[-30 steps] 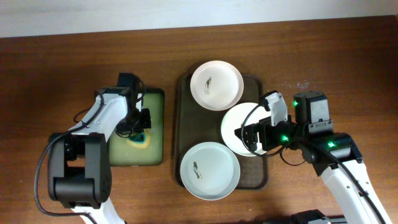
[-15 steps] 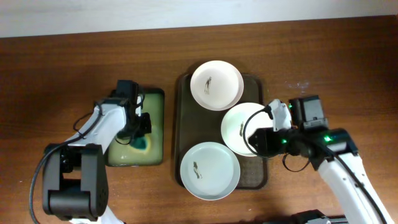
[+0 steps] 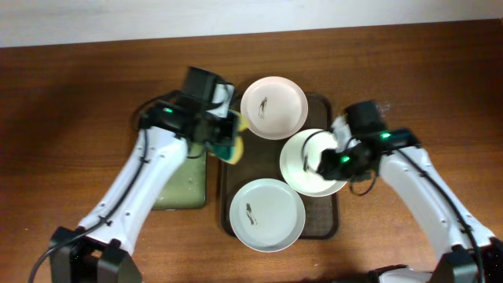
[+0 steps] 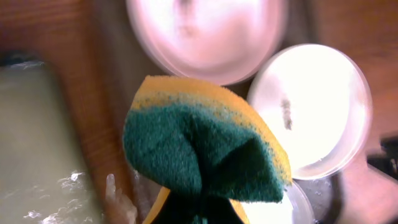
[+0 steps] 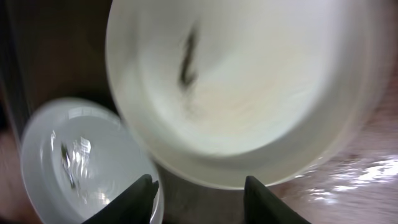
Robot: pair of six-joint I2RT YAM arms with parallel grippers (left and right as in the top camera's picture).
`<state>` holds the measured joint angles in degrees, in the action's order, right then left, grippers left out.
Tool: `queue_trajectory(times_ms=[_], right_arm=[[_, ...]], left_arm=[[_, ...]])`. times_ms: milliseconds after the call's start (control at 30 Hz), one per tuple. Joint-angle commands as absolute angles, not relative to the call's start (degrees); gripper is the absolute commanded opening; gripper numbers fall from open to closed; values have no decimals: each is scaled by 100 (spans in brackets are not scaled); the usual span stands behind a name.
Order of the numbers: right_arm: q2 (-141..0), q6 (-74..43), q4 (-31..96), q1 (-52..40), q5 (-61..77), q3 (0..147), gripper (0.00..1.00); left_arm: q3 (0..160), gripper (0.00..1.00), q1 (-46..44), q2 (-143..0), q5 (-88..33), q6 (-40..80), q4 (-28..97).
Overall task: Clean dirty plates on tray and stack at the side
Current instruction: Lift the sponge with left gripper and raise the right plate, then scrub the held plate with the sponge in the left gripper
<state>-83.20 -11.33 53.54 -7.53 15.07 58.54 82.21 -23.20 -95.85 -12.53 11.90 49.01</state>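
Three white plates lie on the dark brown tray [image 3: 236, 177]: a far plate [image 3: 273, 108], a middle plate [image 3: 302, 169] and a near plate [image 3: 266, 215], each with a small dark smudge. My left gripper [image 3: 222, 134] is shut on a yellow-and-green sponge [image 4: 205, 149], which hangs above the tray's left edge, beside the far plate [image 4: 205, 31]. My right gripper [image 5: 200, 186] is at the middle plate's [image 5: 249, 81] right rim. Its fingers stand apart, with the rim just ahead of the tips and bare tray between them. The near plate [image 5: 74, 155] lies left of it.
A smaller dark-rimmed tray [image 3: 177, 185] with wet pale green inside sits left of the brown tray. Wooden table surrounds both. A pale wall edge runs along the far side.
My left arm lifted the sponge off the small green tray and swung it right to the brown tray's left edge. The right gripper's jaws narrowed and it shifted at the middle plate's rim.
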Motion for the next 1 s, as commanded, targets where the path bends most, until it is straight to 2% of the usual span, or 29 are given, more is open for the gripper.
queue_trajectory(times_ms=[0, 33, 100, 167, 233, 333, 467, 500, 567, 600, 667, 733, 800, 867, 967], right_arm=[[-8298, -1033, 5321, 261, 1435, 5959, 49], [-8298, -996, 5273, 609, 1461, 5959, 53], [-8305, -790, 5247, 980, 1470, 5944, 60], [-8444, -794, 5151, 1044, 1472, 5942, 59], [-8735, -794, 4993, 1044, 1474, 5937, 46], [-9310, -781, 4534, 998, 1789, 5927, 35], [-10053, -617, 4051, 834, 2209, 5913, 30], [-10197, -576, 4014, 768, 2305, 5913, 26], [-10259, -489, 4001, 746, 2340, 5916, 15], [-10259, -489, 3983, 751, 2335, 5916, 4], [-10259, -493, 3983, 751, 2338, 5916, 4], [-10259, -539, 3977, 751, 2338, 5916, 4], [-10259, -537, 3979, 751, 2338, 5916, 4], [-10259, -537, 3981, 751, 2338, 5916, 4], [-10259, -537, 4012, 751, 2338, 5916, 4]], left_arm=[[8750, 0, -3109, -10193, -1424, 1610, 4182], [9174, 0, -3363, -10674, -1433, 1675, 4088], [10226, 0, -3881, -11974, -2248, 1761, 3946], [10637, 0, -4193, -12838, -2729, 2121, 3876], [10634, 0, -4289, -13242, -2877, 2327, 3861], [10632, 0, -4294, -13415, -2853, 2379, 4132], [10632, 0, -4294, -13415, -2609, 2377, 4224], [10632, 0, -4292, -13415, -2547, 2375, 4226], [10632, 0, -4294, -13415, -2390, 2300, 4296], [10634, 0, -4285, -13413, -2375, 2290, 4331], [10809, 0, -4272, -13410, -2311, 2290, 4630], [10912, 0, -4305, -13413, -1697, 2290, 4875], [10879, 0, -4628, -13552, -270, 2290, 4866], [10879, 0, -4960, -13880, 169, 2281, 4884], [11113, 0, -4775, -13874, 735, 2425, 5293]])
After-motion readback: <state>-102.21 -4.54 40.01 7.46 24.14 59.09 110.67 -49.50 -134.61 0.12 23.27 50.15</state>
